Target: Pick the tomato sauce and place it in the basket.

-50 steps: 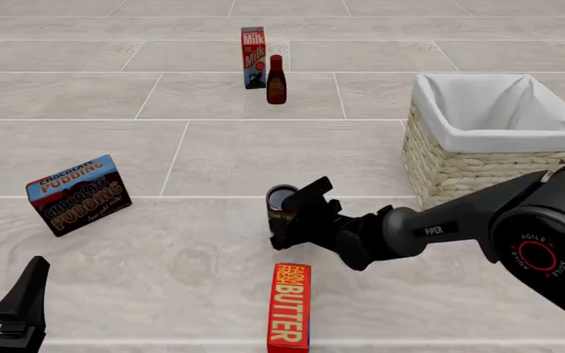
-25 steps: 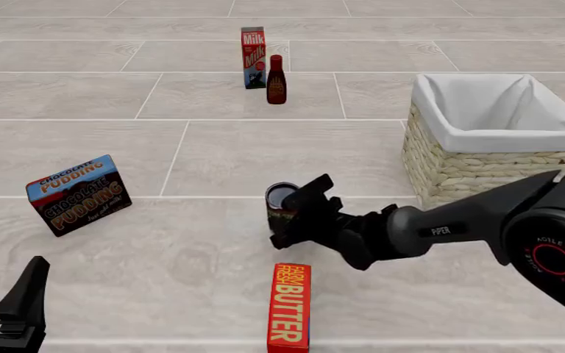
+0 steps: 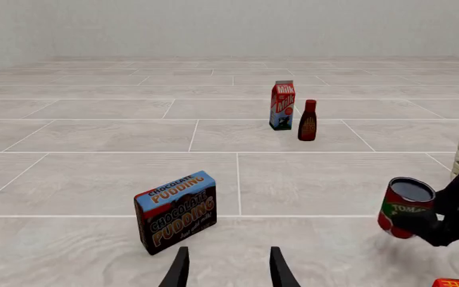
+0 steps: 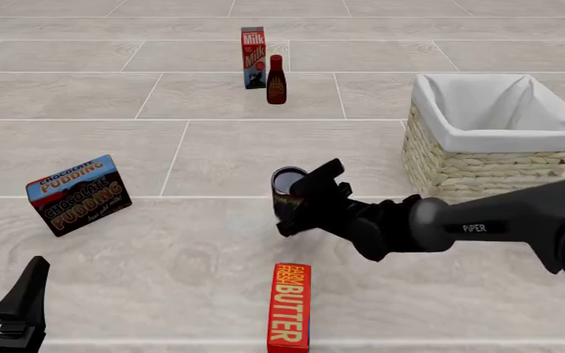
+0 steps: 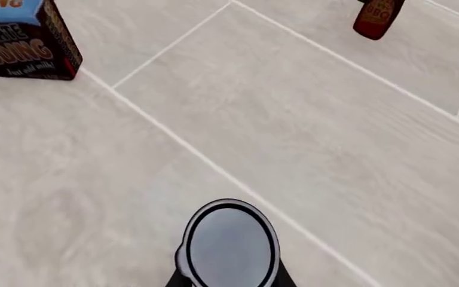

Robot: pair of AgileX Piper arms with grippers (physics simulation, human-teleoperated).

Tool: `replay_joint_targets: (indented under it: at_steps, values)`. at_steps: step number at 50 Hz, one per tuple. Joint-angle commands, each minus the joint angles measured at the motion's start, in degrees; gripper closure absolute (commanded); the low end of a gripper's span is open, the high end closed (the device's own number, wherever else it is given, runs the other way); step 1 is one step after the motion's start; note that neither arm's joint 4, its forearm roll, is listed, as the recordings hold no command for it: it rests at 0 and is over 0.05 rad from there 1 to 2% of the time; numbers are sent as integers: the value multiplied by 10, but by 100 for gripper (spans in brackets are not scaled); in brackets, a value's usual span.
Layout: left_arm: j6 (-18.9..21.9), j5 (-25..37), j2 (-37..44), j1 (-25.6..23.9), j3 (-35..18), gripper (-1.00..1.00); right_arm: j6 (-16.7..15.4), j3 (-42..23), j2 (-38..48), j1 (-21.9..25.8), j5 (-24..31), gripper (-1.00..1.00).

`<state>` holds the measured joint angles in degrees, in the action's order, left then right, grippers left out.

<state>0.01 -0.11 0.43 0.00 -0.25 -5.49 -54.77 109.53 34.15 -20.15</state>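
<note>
Nearest, the left gripper (image 4: 8,312) idles with its fingers spread apart at seven o'clock. Only the left wrist view shows the tomato sauce (image 3: 403,207) clear of the tiled floor, its red-and-green label readable; the right gripper (image 4: 302,197) clamps it. It has risen since a second ago. Farther, at two o'clock, sits the square woven basket (image 4: 479,166).

Pudding box (image 4: 79,194): "CHOCOLATE PUDDING", printed 2x, blue band + dark face; well left of right pincer (image 4: 304,198).
Butter box (image 4: 290,306): "FARM FRESH BUTTER", yellow on red; just near side of the pincer.
Milk carton (image 4: 253,57): "Milk"; far beyond pincer.
Tomato sauce (image 3: 401,207): "TOMA…" partly legible, in pincer's grip.
Right arm (image 4: 479,224): "PIPER".
Bottle (image 5: 375,14): "BBQ", blurry.
</note>
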Motion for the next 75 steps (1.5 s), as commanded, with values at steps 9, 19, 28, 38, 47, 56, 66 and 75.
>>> replay_joint_targets:
  at_steps: [9, 19, 28, 38, 47, 56, 66, 75]
  values:
    - [0, 0, 0, 0, 0, -100, -12, -9, -75, -8, 53, 100]
    - [0, 0, 0, 0, 0, -100, -32, -22, -105, -14, 86, 100]
    - [0, 0, 0, 0, 0, -100, -40, -42, -144, -17, 126, 100]
    - [0, 0, 0, 0, 0, -100, -53, -70, -170, -23, 167, 100]
    - [0, 0, 0, 0, 0, -100, -64, -90, -187, -26, 191, 100]
    - [0, 0, 0, 0, 0, -100, -78, -116, -205, -34, 220, 100]
    - [0, 0, 0, 0, 0, -100, -85, -143, -223, -42, 243, 100]
    - [0, 0, 0, 0, 0, -100, -89, -163, -240, -57, 264, 100]
